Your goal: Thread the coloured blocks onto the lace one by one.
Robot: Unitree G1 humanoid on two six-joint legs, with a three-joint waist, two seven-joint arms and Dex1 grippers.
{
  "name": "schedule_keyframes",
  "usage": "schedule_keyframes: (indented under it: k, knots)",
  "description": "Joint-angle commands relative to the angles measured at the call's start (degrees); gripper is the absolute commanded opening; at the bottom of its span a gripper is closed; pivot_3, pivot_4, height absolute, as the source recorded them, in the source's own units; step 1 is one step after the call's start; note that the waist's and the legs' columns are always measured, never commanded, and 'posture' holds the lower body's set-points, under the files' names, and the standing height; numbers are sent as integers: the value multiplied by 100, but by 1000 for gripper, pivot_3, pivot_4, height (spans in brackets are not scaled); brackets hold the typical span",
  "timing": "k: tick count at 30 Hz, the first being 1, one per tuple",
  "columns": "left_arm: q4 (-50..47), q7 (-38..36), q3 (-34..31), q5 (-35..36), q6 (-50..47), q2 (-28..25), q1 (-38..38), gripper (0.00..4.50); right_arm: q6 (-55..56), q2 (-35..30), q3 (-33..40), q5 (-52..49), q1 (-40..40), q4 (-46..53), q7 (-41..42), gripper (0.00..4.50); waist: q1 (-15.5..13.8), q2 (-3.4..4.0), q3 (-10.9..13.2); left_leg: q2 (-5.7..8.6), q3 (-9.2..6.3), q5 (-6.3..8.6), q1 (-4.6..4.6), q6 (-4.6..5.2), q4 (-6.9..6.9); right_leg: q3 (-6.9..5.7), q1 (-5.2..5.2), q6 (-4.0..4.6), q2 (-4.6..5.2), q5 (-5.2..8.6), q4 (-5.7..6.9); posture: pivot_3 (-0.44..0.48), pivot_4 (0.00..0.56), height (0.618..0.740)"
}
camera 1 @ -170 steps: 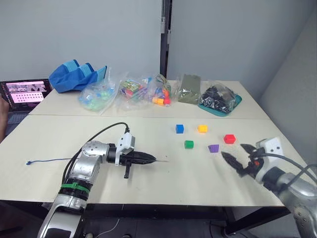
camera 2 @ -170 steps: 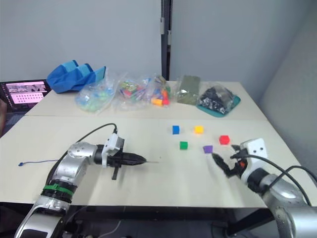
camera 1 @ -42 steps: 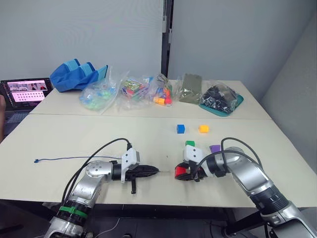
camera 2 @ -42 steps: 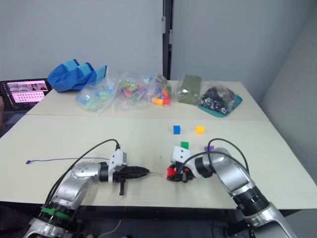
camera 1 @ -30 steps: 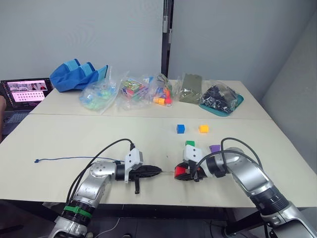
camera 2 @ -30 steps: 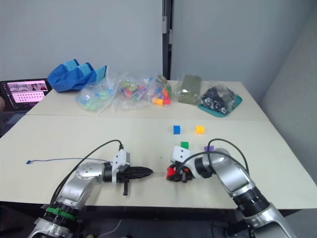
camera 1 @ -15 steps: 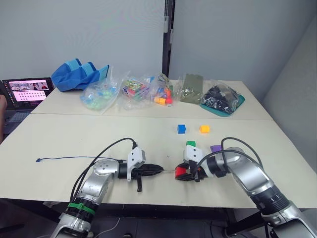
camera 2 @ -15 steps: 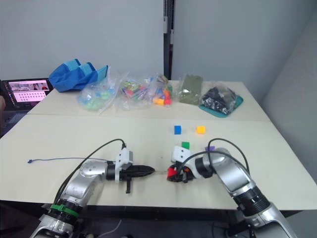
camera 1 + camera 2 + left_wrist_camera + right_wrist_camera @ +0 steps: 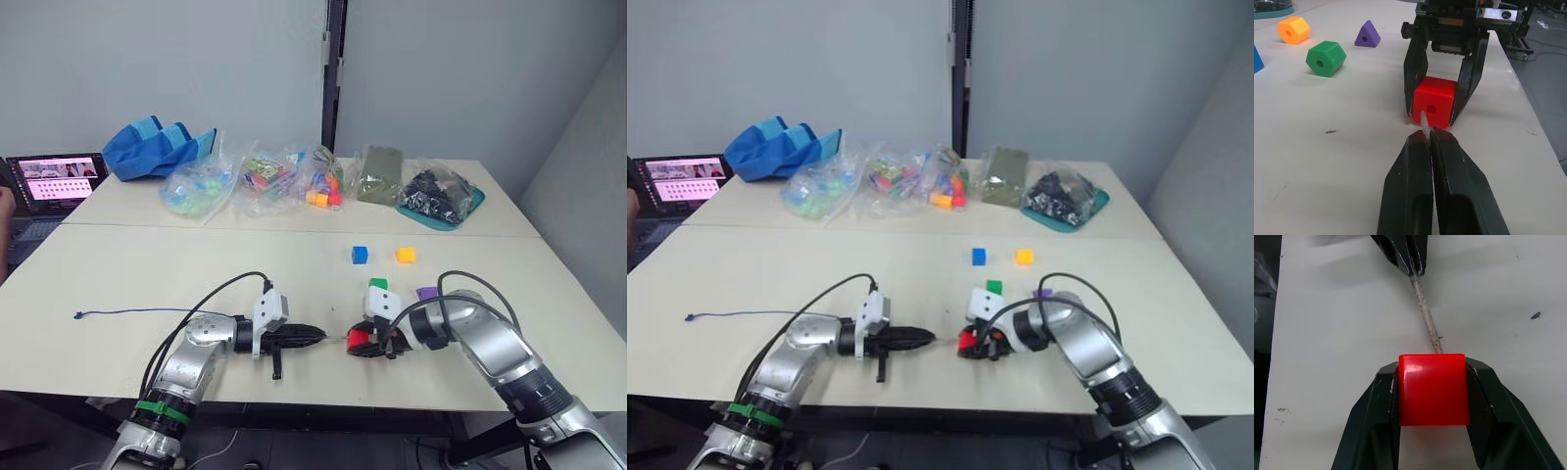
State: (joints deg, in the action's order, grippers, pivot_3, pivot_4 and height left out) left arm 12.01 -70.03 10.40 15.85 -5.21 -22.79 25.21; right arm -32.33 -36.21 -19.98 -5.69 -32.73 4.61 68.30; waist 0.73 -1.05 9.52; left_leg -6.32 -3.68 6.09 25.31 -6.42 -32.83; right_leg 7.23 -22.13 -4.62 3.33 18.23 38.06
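Observation:
My right gripper [image 9: 1432,366] is shut on the red block [image 9: 1433,389], holding it low over the table. Its hole faces my left gripper [image 9: 1425,137]. That gripper is shut on the pale stiff tip [image 9: 1423,121] of the lace, which reaches the red block's [image 9: 358,340] face beside the hole. I cannot tell whether the tip is inside. The thin blue lace [image 9: 127,311] trails left across the table. The green block [image 9: 377,285], purple block [image 9: 426,293], blue block [image 9: 360,255] and yellow-orange block [image 9: 405,255] lie loose beyond the right gripper.
Clear bags of toy pieces [image 9: 265,181], a blue fabric bag [image 9: 157,149], a green pouch [image 9: 377,176] and a teal tray [image 9: 468,203] with a black bag line the table's back. A laptop [image 9: 54,181] sits at the far left.
My left gripper has crept right with the lace tip, closing the gap to the red block. The right gripper has picked up the red block and brought it toward the left gripper.

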Motion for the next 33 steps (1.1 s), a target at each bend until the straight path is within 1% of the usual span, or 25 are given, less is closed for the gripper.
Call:
schedule_keyframes:
  k: [1,7,13,16,22,27,33]
  knots:
    - [-210,-107,156,38,3,59,54,0,55,-15,-43,-44,-68,114,35,1194,1,0,0,0,0,0,0,0,0,0,0,0,0,0,0,0,150,740]
    - [-171,-101,167,-1,31,24,75,0,108,7,-49,-21,-88,41,22,1194,2,0,0,0,0,0,0,0,0,0,0,0,0,0,0,0,150,740]
    - [-68,-40,-20,-15,119,-164,107,0,125,15,-60,-17,-75,33,15,1194,5,0,0,0,0,0,0,0,0,0,0,0,0,0,0,0,150,740]
    - [-127,-22,-137,102,89,-222,98,0,135,3,-71,-12,-69,20,25,1194,7,0,0,0,0,0,0,0,1,0,-1,0,0,0,1,0,150,740]
    - [-339,8,-435,515,-196,-169,45,0,151,15,-96,-4,-66,7,28,1194,7,0,0,0,0,0,0,0,1,-1,-1,0,0,0,1,0,150,740]
    - [-406,-18,-368,509,-264,-198,-23,0,158,22,-106,-4,-84,-7,31,1194,12,0,0,0,0,0,0,0,1,0,-1,0,0,0,1,0,150,740]
    - [-240,-15,-161,308,-97,-115,-41,0,144,7,-136,-17,-66,27,48,1194,12,0,0,0,0,0,-1,0,1,-1,-1,0,0,0,1,0,150,740]
